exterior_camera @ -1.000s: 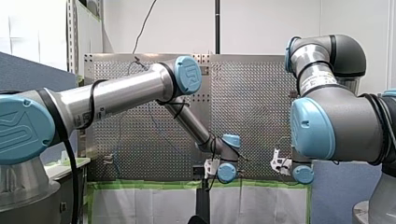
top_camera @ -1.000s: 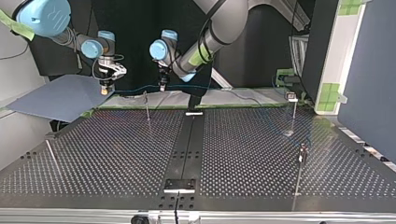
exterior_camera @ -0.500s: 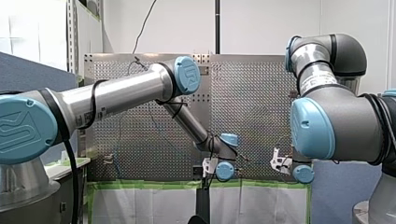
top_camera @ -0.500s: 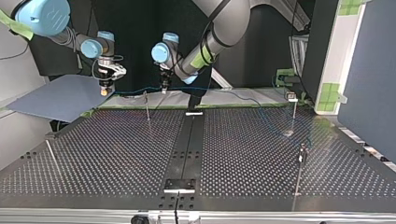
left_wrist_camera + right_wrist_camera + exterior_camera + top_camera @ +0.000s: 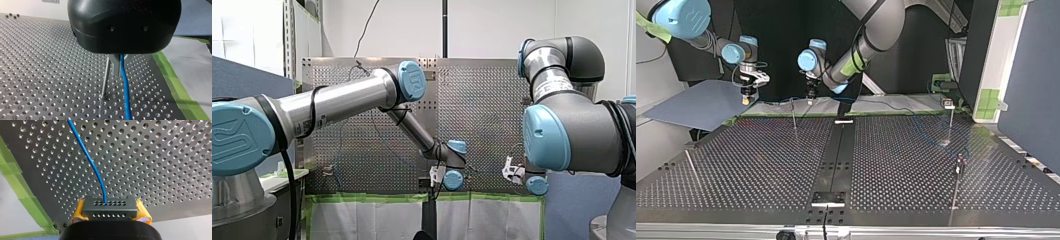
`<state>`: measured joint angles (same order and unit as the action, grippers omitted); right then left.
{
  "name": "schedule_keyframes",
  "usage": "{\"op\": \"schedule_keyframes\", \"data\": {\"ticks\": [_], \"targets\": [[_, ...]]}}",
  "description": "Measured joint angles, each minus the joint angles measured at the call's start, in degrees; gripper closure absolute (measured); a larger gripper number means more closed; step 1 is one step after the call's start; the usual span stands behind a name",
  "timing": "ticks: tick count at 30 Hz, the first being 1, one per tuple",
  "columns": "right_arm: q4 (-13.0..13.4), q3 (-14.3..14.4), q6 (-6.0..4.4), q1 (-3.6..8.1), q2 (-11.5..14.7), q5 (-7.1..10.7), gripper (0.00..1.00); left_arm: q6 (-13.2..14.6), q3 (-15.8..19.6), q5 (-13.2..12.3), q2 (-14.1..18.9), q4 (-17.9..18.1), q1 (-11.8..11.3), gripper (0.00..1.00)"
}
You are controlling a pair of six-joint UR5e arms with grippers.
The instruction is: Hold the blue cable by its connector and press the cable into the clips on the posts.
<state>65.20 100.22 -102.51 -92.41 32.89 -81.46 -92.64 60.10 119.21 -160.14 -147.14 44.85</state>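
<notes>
The blue cable [image 5: 92,165] leaves a dark grey connector [image 5: 110,208], and my right gripper [image 5: 111,211] is shut on that connector with a yellow pad on each side. In the top view my right gripper [image 5: 745,97] hangs at the far left edge of the table. My left gripper [image 5: 810,98] hangs a little to its right, just beyond a thin post [image 5: 794,116]. In the left wrist view my left gripper [image 5: 119,62] is shut on the cable [image 5: 125,90], which runs down beside the post [image 5: 106,77].
More thin posts stand on the perforated table [image 5: 761,165]: one at the far right [image 5: 950,120], one nearer on the right [image 5: 957,175], one leaning at the near left [image 5: 691,167]. Green tape [image 5: 175,82] lines the table's far edge. A blue-grey board [image 5: 696,105] lies beyond it.
In the top view both grippers have sunk slightly toward the table with the cable stretched between them. My right gripper has also drifted a little to the left.
</notes>
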Motion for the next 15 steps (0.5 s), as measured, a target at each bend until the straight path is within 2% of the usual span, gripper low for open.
{"op": "schedule_keyframes", "data": {"ticks": [5,15], "targets": [[0.1,-0.1,-0.98,-0.05,-0.1,0.9,1.0,0.1,-0.1,-0.5,0.0,0.0,-0.7,1.0],[0.8,-0.2,-1.19,-0.27,-0.5,1.28,1.0,0.2,-0.1,-2.2,-0.2,0.0,-2.1,1.0]]}}
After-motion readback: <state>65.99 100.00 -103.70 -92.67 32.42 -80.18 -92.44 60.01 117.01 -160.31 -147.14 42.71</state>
